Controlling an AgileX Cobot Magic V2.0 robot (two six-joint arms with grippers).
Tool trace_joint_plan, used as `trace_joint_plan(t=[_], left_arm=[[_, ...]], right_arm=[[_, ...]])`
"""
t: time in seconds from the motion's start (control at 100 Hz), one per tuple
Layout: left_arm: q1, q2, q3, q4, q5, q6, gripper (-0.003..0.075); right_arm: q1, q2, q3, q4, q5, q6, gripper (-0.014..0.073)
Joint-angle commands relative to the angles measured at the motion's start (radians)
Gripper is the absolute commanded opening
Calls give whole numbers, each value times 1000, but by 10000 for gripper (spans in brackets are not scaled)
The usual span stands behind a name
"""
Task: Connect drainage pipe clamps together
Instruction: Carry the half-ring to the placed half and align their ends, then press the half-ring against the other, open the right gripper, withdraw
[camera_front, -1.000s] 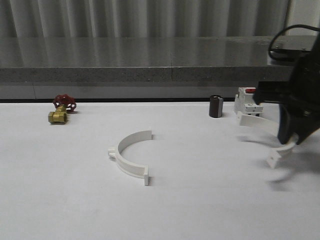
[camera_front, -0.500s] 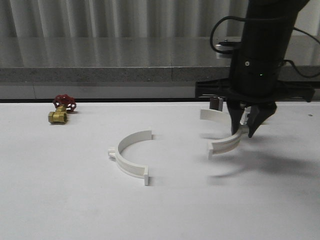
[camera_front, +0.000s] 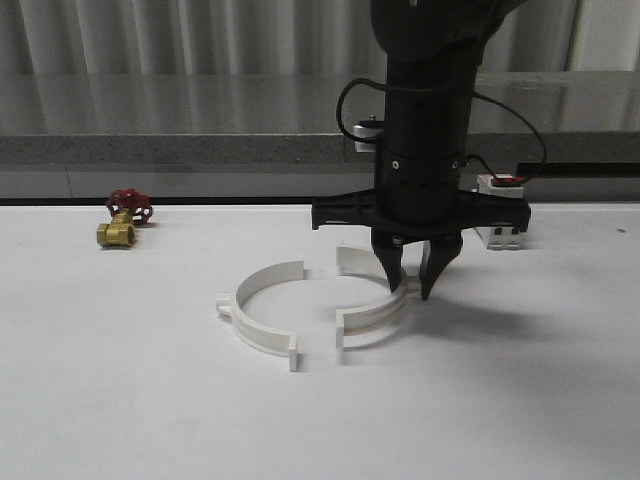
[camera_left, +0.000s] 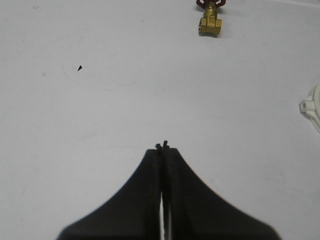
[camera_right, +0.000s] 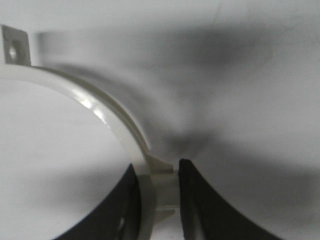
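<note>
While the left end effector (camera_left: 162, 146) rests pressed together and empty over bare table (camera_front: 120, 400), the right end effector (camera_front: 410, 292) pinches one white half-ring (camera_front: 372, 308) at the middle of its arc and has carried it from the table's right edge, past the breaker (camera_front: 500, 222), to just beside the other half-ring (camera_front: 258, 312). The two open sides now face each other, near but apart. Judging by this, closing the gap and lining up the end tabs remains.

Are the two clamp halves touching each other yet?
Apart. In the front view a strip of bare table separates the held clamp half, gripped by the right end effector, from the resting clamp half.
</note>
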Motion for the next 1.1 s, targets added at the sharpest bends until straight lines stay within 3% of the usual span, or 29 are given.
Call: trace_joint_plan(t=[0.0,1.09], left_arm=[[1,-4,-24,2,-55,0,-20],[1,-4,-24,2,-55,0,-20]], right_arm=[[9,-52,-34,-25,-8,14,-43],[42,-20,-35,1,-83,68,-43]])
